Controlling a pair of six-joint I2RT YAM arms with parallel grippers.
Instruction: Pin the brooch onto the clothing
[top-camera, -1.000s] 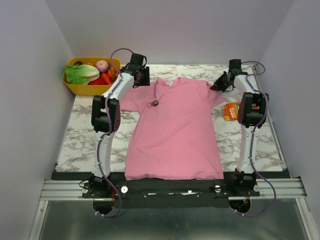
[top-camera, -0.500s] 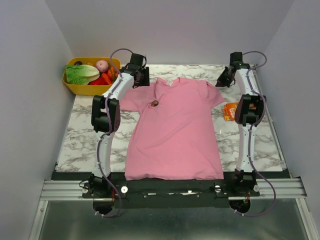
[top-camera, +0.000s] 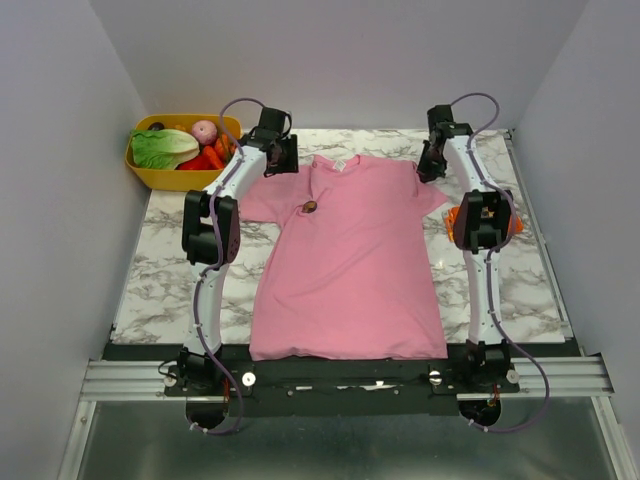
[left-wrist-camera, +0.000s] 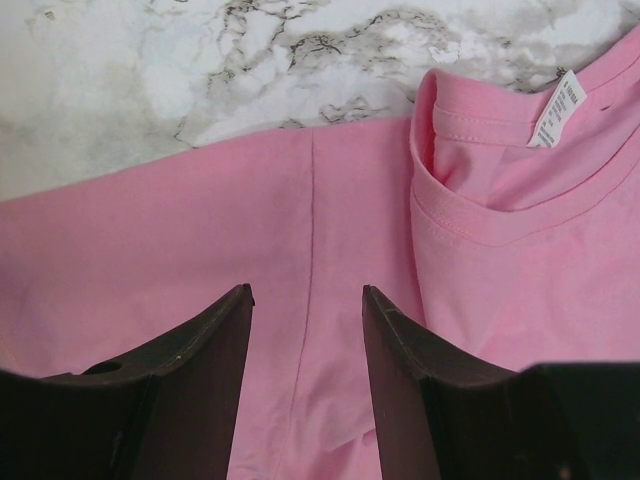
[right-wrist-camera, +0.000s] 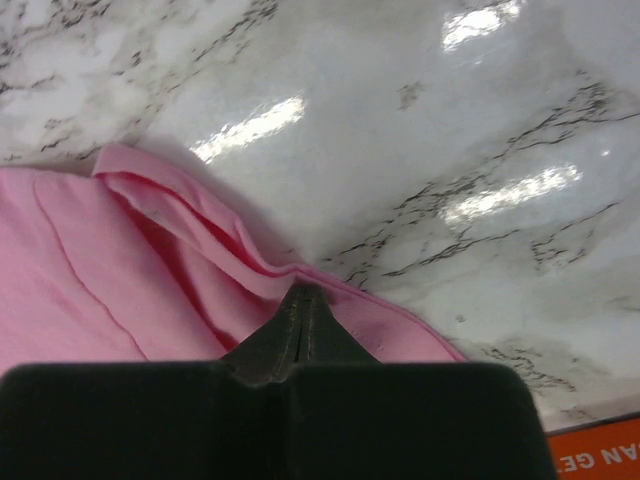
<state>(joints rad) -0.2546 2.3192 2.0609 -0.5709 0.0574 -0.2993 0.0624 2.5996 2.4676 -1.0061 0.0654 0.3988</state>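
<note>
While the brooch (top-camera: 310, 208) sits on the pink T-shirt (top-camera: 350, 280) just below the collar, I see the left gripper (left-wrist-camera: 305, 295) spread apart over a shoulder seam (nothing held), and the right gripper (right-wrist-camera: 303, 295) closed at the sleeve edge.

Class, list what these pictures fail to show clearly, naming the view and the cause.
- Brooch: top view, too small to tell whether it is pinned to the T-shirt; outside both wrist views.
- Orange packet: top view, mostly behind the right arm; right wrist view, cut by the bottom edge.
- Right gripper: shut, but its own body hides whether cloth is pinched.
</note>
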